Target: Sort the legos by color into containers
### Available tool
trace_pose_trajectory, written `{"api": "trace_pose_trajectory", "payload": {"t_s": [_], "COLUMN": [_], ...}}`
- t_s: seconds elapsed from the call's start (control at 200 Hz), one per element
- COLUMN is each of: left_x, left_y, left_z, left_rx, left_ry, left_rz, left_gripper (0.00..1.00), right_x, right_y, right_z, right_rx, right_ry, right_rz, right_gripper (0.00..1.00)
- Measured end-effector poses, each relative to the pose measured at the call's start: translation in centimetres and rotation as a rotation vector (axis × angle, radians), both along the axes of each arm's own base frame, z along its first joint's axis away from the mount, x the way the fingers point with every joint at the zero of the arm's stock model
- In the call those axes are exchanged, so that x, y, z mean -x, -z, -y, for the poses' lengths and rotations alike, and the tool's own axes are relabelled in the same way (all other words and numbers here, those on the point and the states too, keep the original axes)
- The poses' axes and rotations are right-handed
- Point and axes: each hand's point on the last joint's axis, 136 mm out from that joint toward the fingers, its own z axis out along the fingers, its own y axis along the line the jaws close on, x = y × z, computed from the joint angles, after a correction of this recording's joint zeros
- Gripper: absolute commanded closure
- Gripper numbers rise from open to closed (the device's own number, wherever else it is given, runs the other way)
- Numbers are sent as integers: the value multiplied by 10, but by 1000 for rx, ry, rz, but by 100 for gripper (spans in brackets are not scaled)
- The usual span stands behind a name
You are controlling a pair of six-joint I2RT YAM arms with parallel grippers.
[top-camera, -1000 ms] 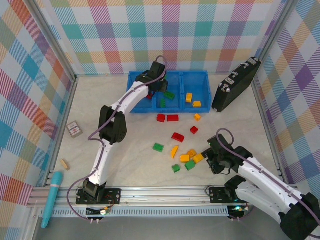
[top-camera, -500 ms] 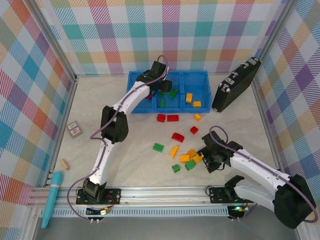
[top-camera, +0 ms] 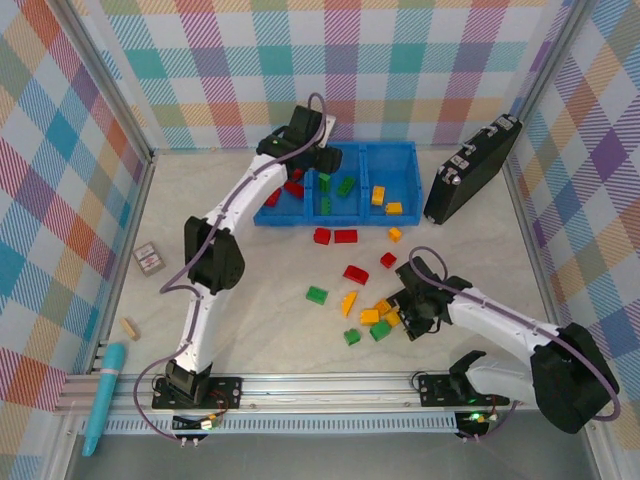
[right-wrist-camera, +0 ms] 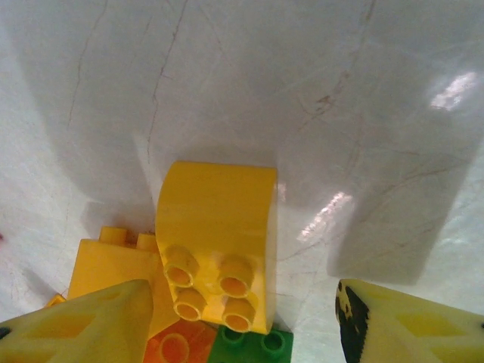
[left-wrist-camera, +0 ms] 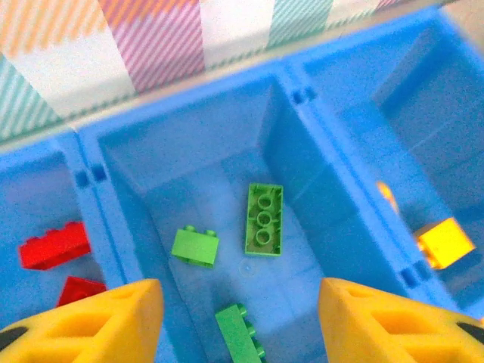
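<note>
A yellow brick [right-wrist-camera: 215, 242] is found directly under the right claw [right-wrist-camera: 240, 314], on the bench [right-wrist-camera: 340, 91] near right, its long axis crosswise to the parted fingers [right-wrist-camera: 83, 325] (nothing held). The left claw [left-wrist-camera: 242, 325], parted and empty, is hung over the middle compartment [left-wrist-camera: 227, 200] of the tray [left-wrist-camera: 283, 106].

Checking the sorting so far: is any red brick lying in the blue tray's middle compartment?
No, the middle compartment holds three green bricks, while the red bricks lie in the left compartment.
</note>
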Motion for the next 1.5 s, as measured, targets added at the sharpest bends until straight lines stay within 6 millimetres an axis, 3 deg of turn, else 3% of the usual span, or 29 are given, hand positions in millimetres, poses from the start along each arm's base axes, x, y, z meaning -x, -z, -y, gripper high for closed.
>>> {"api": "trace_pose_trajectory", "payload": {"t_s": [0.075,0.175,0.27,0.43,0.55,0.675,0.865,0.98,1.08,1.26,1.37,1.5], "left_x": [6,15,20,31,49,70,99,115,128,152,166,176], "left_y": [-23,-33,-26,6,22,12,-20,-13,9,40,42,29], "left_z": [-3,-7,-9,-16,-29,-41,-59,-67,-72,-72,-77,-78], "left_rx": [13,19,8,-41,-74,-73,-47,-59,-70,-24,10,47], "left_ry": [5,10,10,13,9,2,-17,-22,-23,-24,-42,-57], "left_rz": [33,38,18,-57,-111,-114,-79,-101,-161,-264,-276,-255], "left_gripper": [43,43,43,42,42,41,41,41,41,41,38,37], "right_x": [-4,-8,-6,-3,0,0,-2,-5,-19,-71,-91,-110], "right_y": [1,5,9,10,12,10,8,5,-10,-73,-97,-114], "right_z": [-3,-7,-7,-6,-5,-5,-2,4,10,-1,-2,3], "right_rx": [-5,-8,-2,5,13,15,16,47,115,211,284,395], "right_ry": [-4,-12,-23,-34,-54,-80,-121,-184,-276,-456,-538,-642], "right_rz": [4,4,-12,-25,-34,-23,-5,23,79,304,395,456], "right_gripper": [36,42,45,51,62,70,73,74,75,75,75,74]}}
